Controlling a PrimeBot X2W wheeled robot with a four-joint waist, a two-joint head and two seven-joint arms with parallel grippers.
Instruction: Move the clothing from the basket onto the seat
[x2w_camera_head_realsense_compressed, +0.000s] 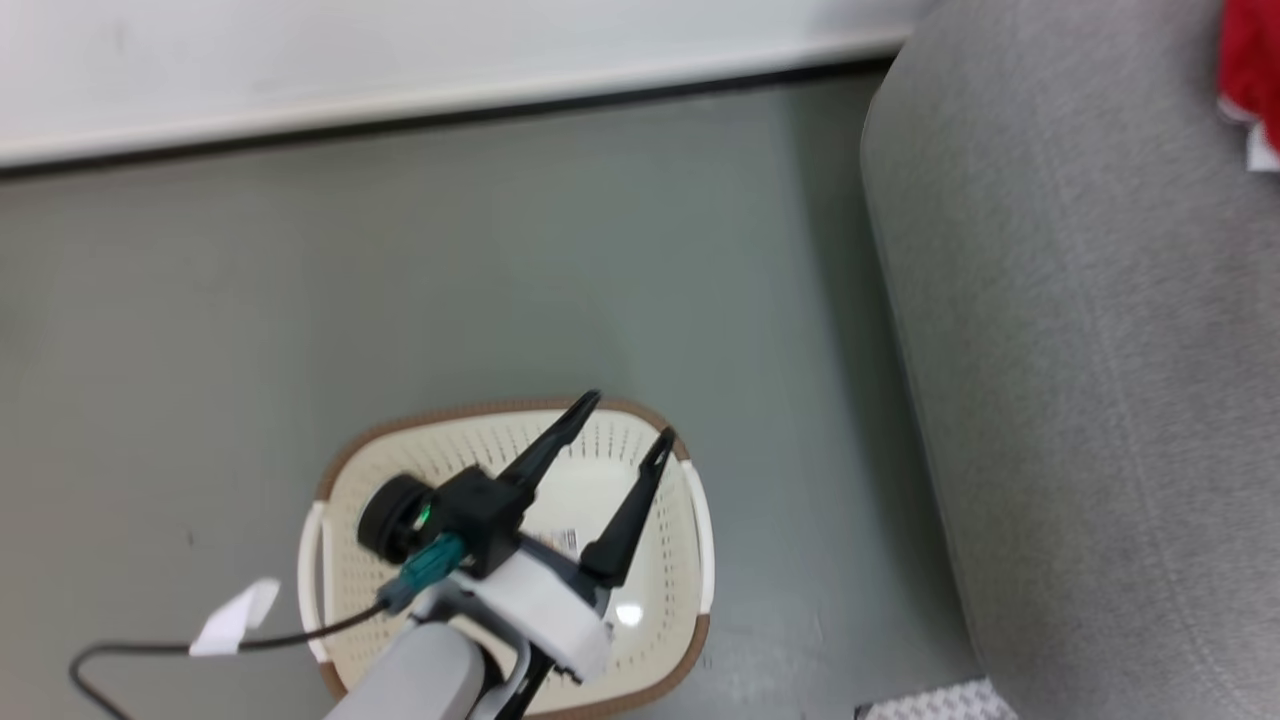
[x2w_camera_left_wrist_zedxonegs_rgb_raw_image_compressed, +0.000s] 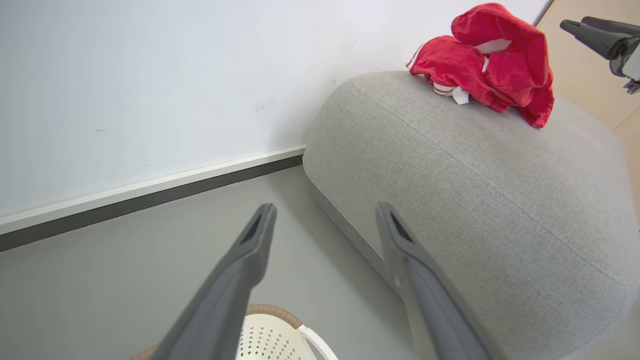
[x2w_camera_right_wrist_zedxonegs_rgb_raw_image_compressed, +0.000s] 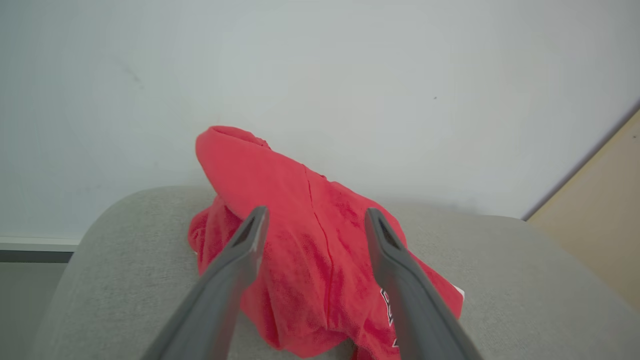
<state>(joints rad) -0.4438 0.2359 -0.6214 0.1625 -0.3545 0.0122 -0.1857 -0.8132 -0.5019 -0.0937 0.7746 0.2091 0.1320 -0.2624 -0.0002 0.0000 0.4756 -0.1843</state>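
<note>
The red clothing (x2w_camera_left_wrist_zedxonegs_rgb_raw_image_compressed: 487, 60) lies bunched on the grey seat (x2w_camera_left_wrist_zedxonegs_rgb_raw_image_compressed: 475, 190), its pieces hard to tell apart, cut off at the head view's corner. The right gripper (x2w_camera_right_wrist_zedxonegs_rgb_raw_image_compressed: 316, 212) hangs over it, fingers spread, gripping nothing. The left gripper (x2w_camera_head_realsense_compressed: 632, 415), likewise spread and empty, hovers above the basket (x2w_camera_head_realsense_compressed: 350, 570), hiding part of its floor.

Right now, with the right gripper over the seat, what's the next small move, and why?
Probably draw the right gripper back. It stands open, the clothing lies on the seat, and the basket looks empty where it shows.
</note>
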